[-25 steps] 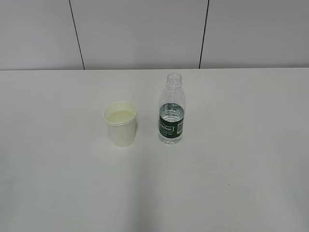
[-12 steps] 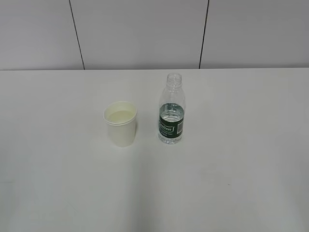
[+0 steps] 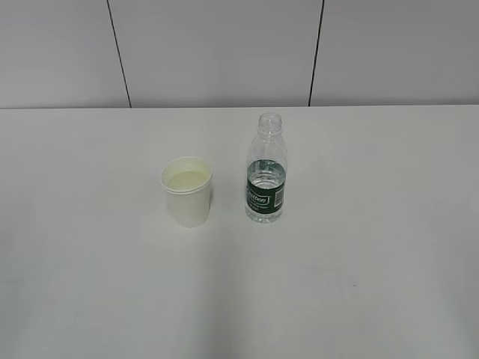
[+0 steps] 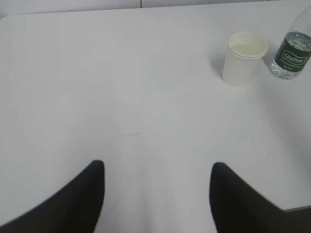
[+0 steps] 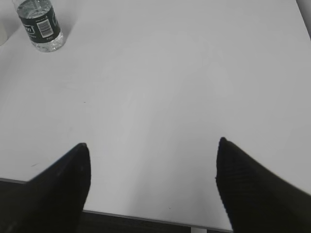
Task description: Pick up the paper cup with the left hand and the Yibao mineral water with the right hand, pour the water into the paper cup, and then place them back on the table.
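Observation:
The white paper cup [image 3: 187, 191] stands upright on the white table [image 3: 359, 247], left of the Yibao mineral water bottle [image 3: 266, 170], which is uncapped with a dark green label and water low inside. Neither arm shows in the exterior view. In the left wrist view my left gripper [image 4: 158, 170] is open and empty over bare table, with the cup [image 4: 244, 58] and bottle [image 4: 290, 56] far ahead at the upper right. In the right wrist view my right gripper [image 5: 153, 148] is open and empty near the table's front edge, with the bottle [image 5: 41, 25] at the far upper left.
A grey panelled wall [image 3: 224, 52] stands behind the table. The table's front edge [image 5: 146, 218] shows below the right gripper, and a rounded table corner [image 4: 7, 19] shows at the left wrist view's upper left.

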Motion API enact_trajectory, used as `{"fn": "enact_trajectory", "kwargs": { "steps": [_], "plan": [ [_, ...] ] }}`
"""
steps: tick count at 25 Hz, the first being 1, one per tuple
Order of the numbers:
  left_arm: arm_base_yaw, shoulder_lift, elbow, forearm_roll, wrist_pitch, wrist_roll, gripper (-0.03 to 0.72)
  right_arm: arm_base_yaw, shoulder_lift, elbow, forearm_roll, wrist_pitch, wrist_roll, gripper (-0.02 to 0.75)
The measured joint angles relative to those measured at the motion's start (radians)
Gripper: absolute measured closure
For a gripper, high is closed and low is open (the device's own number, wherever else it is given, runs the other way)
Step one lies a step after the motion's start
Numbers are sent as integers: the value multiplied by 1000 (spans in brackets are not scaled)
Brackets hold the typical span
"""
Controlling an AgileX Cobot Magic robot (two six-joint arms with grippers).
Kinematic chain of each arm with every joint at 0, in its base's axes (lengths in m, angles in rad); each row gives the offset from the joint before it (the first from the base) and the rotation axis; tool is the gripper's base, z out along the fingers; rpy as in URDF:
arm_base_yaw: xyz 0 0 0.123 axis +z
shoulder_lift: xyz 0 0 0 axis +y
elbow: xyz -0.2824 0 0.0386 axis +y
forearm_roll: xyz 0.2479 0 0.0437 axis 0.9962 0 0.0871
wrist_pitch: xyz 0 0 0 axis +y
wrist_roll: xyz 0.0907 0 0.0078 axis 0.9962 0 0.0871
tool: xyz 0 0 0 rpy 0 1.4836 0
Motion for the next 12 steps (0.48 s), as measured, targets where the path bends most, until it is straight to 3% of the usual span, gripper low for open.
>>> {"fn": "enact_trajectory", "kwargs": {
  "steps": [12],
  "plan": [
    [0,0,0,0,0,0,223,0,0,0,0,0,-2,146]
  ]
}}
